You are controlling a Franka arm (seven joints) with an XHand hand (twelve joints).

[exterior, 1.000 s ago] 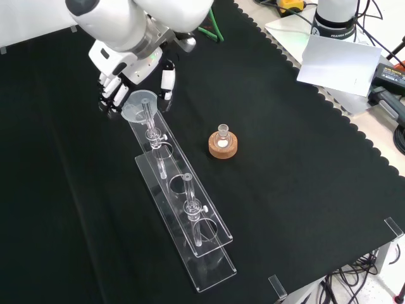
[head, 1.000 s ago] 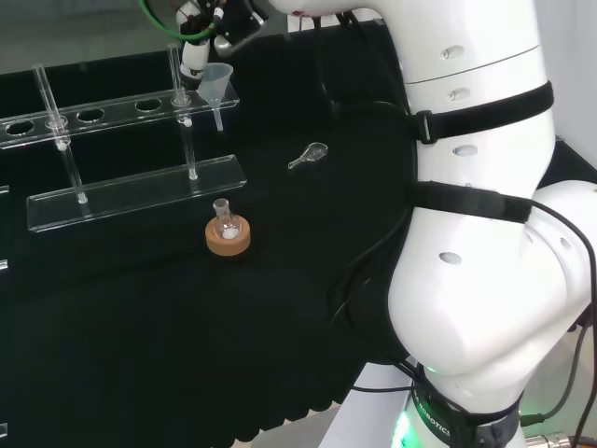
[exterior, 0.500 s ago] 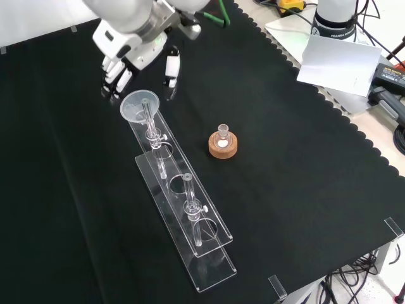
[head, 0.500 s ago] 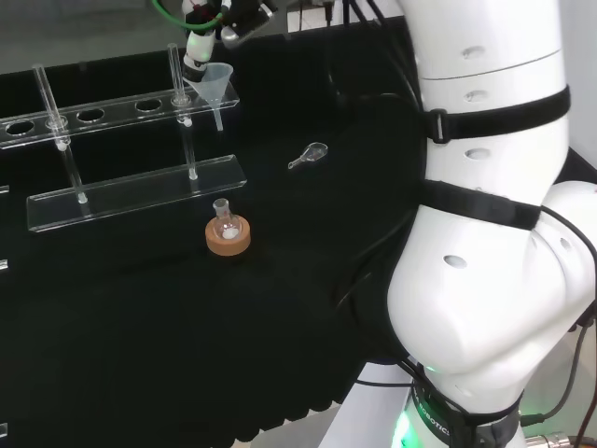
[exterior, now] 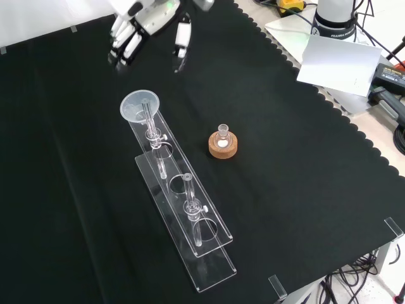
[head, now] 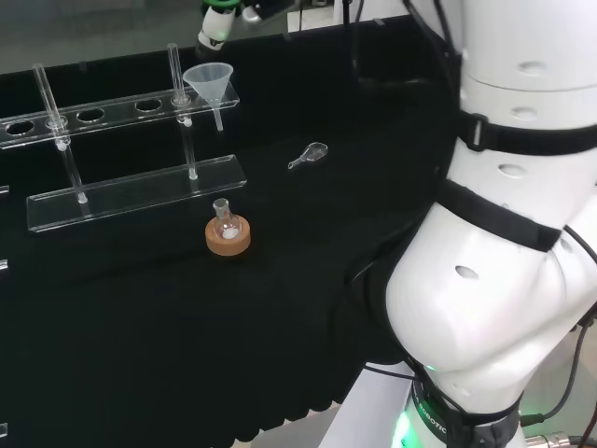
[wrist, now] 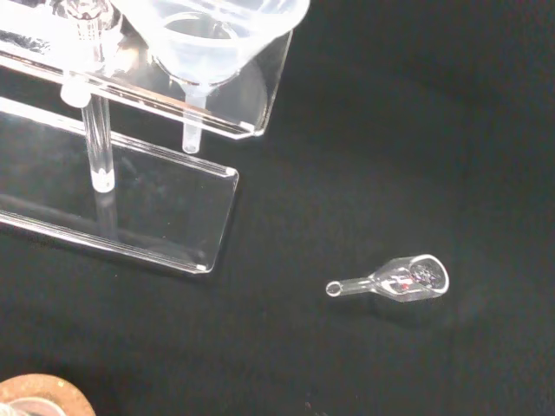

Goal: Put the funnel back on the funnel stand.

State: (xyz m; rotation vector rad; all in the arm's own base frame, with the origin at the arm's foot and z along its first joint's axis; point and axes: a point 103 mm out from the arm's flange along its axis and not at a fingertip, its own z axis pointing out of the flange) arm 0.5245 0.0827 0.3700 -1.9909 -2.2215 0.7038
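The clear plastic funnel (head: 207, 79) sits upright in the end hole of the clear acrylic funnel stand (head: 112, 105), its stem hanging below the upper shelf. In the front view the funnel (exterior: 140, 106) is at the far end of the stand (exterior: 204, 244). The wrist view has the funnel (wrist: 212, 39) seated in the stand's shelf (wrist: 260, 95). The hand (exterior: 126, 39) hangs above and beyond the funnel, apart from it, fingers relaxed and holding nothing. In the head view a finger of the hand (head: 214, 31) shows just past the funnel.
A small round flask (exterior: 223, 144) on a cork ring (head: 228, 235) stands in front of the stand. A small glass scoop (head: 309, 155) lies on the cloth right of the stand (wrist: 399, 279). Paper and cables (exterior: 338, 60) lie beyond the cloth's scalloped edge.
The hand has let go of the funnel and risen up and away from it. The funnel stays seated in the stand's end hole.
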